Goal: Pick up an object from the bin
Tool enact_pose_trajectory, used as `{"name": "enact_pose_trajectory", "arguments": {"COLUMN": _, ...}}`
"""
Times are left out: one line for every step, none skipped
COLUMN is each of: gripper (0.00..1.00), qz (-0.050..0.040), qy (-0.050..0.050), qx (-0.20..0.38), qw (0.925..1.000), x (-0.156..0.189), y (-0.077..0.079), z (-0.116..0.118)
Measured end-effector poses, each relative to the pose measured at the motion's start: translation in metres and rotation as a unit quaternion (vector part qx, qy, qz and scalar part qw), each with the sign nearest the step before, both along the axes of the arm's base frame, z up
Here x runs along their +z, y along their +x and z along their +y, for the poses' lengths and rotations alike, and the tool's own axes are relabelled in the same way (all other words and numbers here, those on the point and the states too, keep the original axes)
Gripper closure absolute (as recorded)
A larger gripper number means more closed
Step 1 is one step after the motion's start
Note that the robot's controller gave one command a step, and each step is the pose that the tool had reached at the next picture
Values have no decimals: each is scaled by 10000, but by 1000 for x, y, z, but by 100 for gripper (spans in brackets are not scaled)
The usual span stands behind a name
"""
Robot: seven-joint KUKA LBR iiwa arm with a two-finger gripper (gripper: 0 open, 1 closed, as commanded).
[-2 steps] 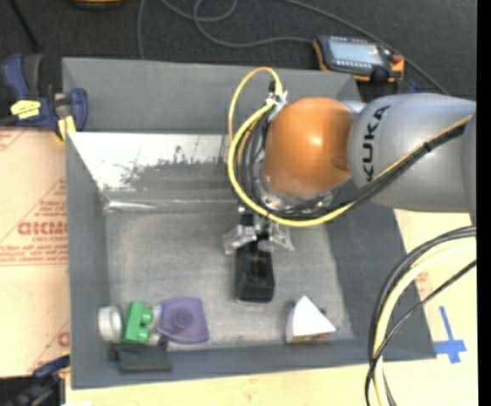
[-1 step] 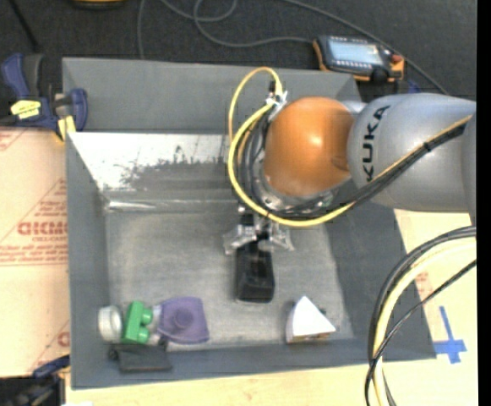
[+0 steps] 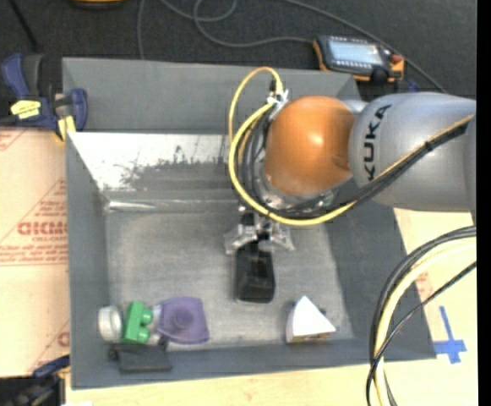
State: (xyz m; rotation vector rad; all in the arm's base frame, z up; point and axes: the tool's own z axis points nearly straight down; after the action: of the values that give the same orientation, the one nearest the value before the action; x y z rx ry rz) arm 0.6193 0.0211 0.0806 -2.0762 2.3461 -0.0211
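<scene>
camera view: wedge (image 3: 310, 320) beside black block (image 3: 254, 279)

Gripper (image 3: 259, 242) over block (image 3: 254, 279); wedge (image 3: 311, 320) right, heap (image 3: 156, 324) left

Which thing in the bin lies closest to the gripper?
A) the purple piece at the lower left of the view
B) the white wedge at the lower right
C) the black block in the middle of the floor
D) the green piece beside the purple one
C: the black block lies directly next to the gripper in the view, while the white wedge, the purple piece and the green piece lie farther off, lower in the view.
</scene>
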Motion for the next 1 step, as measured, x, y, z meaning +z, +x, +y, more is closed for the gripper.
{"name": "enact_pose_trajectory", "arguments": {"gripper": 100, "qz": 7, "qy": 21, "qx": -14, "qw": 10000, "x": 7, "y": 1, "z": 0}}
